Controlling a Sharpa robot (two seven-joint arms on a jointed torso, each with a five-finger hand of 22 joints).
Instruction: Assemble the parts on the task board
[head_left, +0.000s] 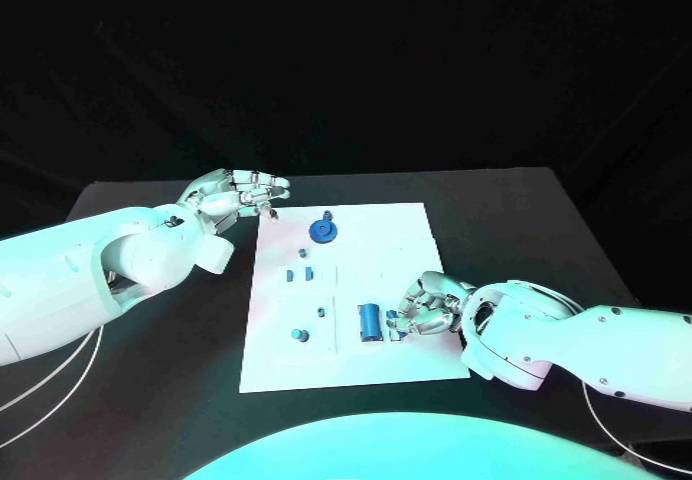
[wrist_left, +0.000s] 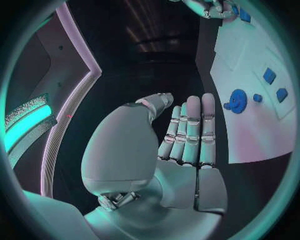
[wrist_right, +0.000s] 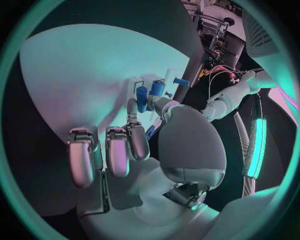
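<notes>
Head view shows our right robot hand (head_left: 430, 305) touching the small blue part beside the blue tube (head_left: 371, 322), grip unclear; our left robot hand (head_left: 238, 192) is open, empty; small parts (head_left: 299, 334) at the board's (head_left: 389, 220) seven o'clock wait.

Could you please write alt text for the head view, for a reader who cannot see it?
A white task board lies on a black table, with the right hand at its right edge beside a blue cylinder. The left hand hovers off its far left corner, near a round blue gear.

Blue parts (head_left: 371, 322) lie scattered on the white task board (head_left: 389, 230).
</notes>
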